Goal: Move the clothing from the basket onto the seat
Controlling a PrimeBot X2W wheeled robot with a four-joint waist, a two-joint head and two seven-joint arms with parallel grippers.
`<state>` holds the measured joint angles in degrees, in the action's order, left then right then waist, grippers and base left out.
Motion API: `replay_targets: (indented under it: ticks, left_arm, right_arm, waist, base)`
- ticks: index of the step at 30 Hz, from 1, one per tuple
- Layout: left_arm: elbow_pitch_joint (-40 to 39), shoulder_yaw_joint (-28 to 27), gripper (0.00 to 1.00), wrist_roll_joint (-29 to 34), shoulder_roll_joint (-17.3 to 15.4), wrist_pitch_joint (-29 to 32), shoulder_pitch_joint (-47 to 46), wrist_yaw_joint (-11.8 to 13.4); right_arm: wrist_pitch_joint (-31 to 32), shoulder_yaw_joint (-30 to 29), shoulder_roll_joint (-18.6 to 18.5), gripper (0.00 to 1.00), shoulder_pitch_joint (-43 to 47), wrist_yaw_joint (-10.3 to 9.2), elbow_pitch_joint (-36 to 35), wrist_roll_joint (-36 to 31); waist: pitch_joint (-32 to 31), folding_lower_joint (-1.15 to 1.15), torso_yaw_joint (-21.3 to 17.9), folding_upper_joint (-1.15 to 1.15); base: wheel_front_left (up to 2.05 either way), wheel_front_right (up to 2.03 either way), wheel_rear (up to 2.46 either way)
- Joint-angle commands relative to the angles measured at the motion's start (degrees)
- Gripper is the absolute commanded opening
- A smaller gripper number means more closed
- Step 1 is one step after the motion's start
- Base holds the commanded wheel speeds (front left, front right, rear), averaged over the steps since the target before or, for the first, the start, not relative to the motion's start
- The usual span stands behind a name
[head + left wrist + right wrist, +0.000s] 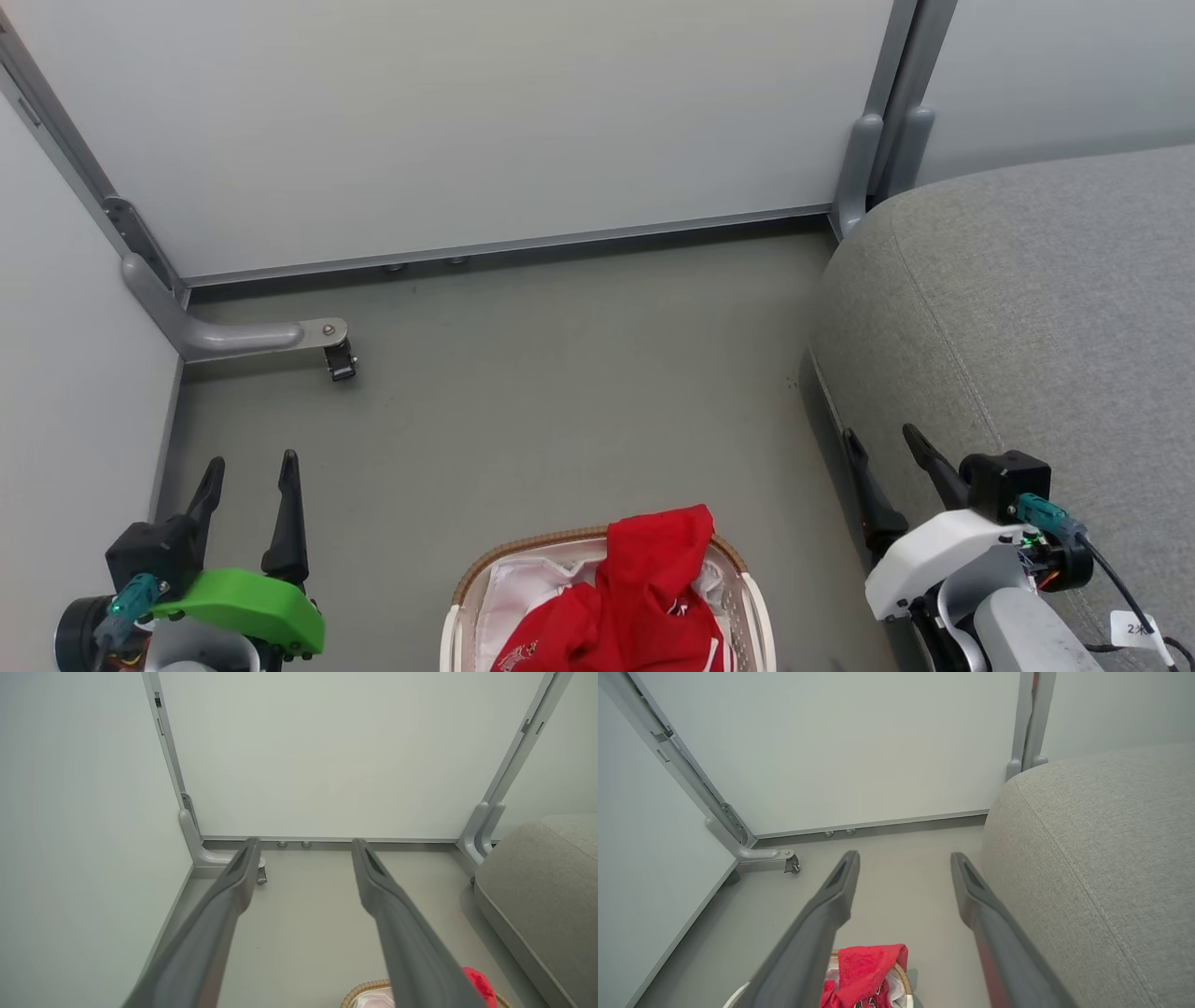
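Left gripper (253,459) and right gripper (878,432), long dark fingers spread wide, hold nothing. Between them red white-trimmed clothing (644,588) heaps in the oval cream brown-rimmed basket (523,546) — the head view shows its white liner (518,583), the left wrist view a red tip. The large grey fabric seat (1027,308) flanks the right gripper

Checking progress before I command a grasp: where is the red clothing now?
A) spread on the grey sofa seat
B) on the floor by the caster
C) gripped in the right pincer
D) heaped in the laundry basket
D: the red clothing lies heaped in the laundry basket, while the left pincer and right pincer stand open, apart from it.
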<state>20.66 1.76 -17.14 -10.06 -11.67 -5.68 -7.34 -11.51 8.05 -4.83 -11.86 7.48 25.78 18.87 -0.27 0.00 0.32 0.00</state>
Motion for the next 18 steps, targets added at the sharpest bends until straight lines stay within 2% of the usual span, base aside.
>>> replay_targets:
  ticks: [1,18]
  left_arm:
    - [-0.1,0.0,1.00,1.4,-0.6,-0.4,0.5,-0.1]
    - [0.4,0.9,1.00,7.7,-0.7,-2.3,1.2,-0.2]
  right_arm:
    - [-0.6,0.1,-0.3,1.00,-1.0,0.01,0.2,-1.3]
    - [-2.5,0.8,0.1,1.00,-1.2,0.02,1.6,-9.1]
  waist:
    - [0.0,0.00,0.0,0.00]
    - [1.5,0.00,-0.5,0.00]
  base:
    - [0.00,0.00,0.00]
    - [0.00,0.00,0.00]
